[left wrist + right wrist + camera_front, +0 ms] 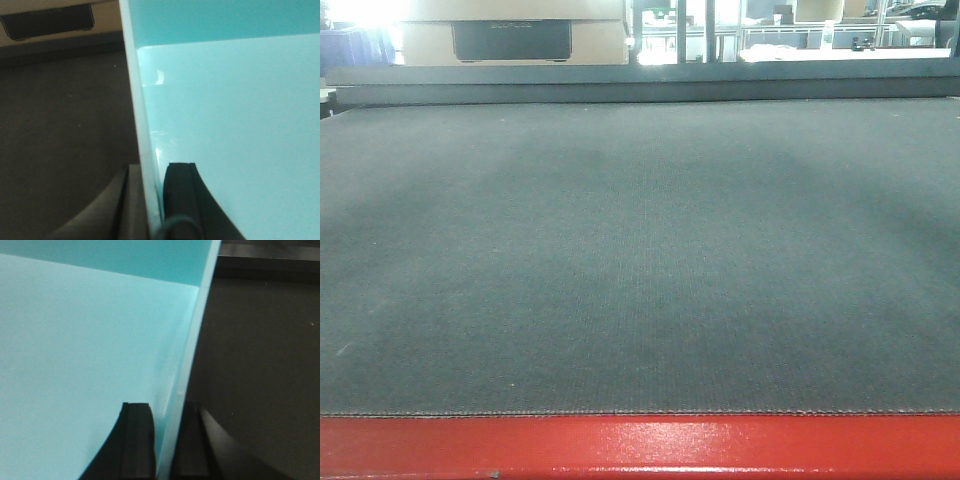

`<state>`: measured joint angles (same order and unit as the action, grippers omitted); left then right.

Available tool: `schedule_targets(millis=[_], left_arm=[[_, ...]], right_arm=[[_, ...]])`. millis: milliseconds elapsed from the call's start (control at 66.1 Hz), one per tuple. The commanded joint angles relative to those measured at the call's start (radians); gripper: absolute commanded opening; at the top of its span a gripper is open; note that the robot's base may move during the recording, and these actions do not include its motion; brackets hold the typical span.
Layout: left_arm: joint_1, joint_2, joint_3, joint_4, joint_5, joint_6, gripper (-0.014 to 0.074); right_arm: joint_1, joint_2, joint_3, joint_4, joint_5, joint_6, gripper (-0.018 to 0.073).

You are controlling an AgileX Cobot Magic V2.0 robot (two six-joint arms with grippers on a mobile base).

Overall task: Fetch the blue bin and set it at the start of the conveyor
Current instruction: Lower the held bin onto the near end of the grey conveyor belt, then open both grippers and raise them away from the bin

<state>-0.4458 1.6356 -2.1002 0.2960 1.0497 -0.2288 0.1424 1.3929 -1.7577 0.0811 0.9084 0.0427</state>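
Observation:
The light cyan blue bin fills the left wrist view (225, 125) and the right wrist view (85, 350); it does not show in the front view. My left gripper (152, 200) is shut on the bin's left wall, one finger (180, 195) inside and one outside. My right gripper (167, 440) is shut on the bin's right wall, one finger (137, 440) inside and one outside. The conveyor start is the wide dark grey belt (640, 250) with a glossy red frame (640, 445) along its near edge. The belt lies under the bin (60, 140) (260, 365).
A raised dark rail (640, 82) runs across the belt's far end. Behind it stand a beige cabinet with a dark panel (510, 38), metal posts and shelving. The same dark panel shows in the left wrist view (47, 22).

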Motion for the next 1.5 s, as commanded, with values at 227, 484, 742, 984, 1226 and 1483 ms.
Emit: schedule_targets(millis=[227,484,742,984,1226,1483], left_arm=[[0.004,-0.013,0.061,0.019,0.155,0.009,-0.0111],[0.004,-0.013,0.354,-0.032,0.055,-0.018,-0.0111],[0.020,-0.013,0.696,-0.032,-0.244,-0.075,-0.0111],[0.073,-0.013,0.820,-0.052,-0.410,-0.093,-0.0111],[0.098,-0.013,0.820,-0.065,-0.392,-0.093,0.0020],[0.098,-0.019,0.796,-0.065,-0.324,-0.093,0.0626]], right_arm=[[0.000,0.000,-0.003,0.003,0.008,-0.033,-0.0153],[0.000,0.073,0.062,0.003,0.098,-0.033,-0.0153],[0.000,0.199,0.233,0.056,0.044,-0.033,-0.0153],[0.000,0.310,0.304,0.065,-0.022,-0.033,-0.0153],[0.000,0.355,0.304,0.065,-0.015,-0.033,0.0104],[0.000,0.337,0.304,0.065,-0.019,-0.033,0.0564]])
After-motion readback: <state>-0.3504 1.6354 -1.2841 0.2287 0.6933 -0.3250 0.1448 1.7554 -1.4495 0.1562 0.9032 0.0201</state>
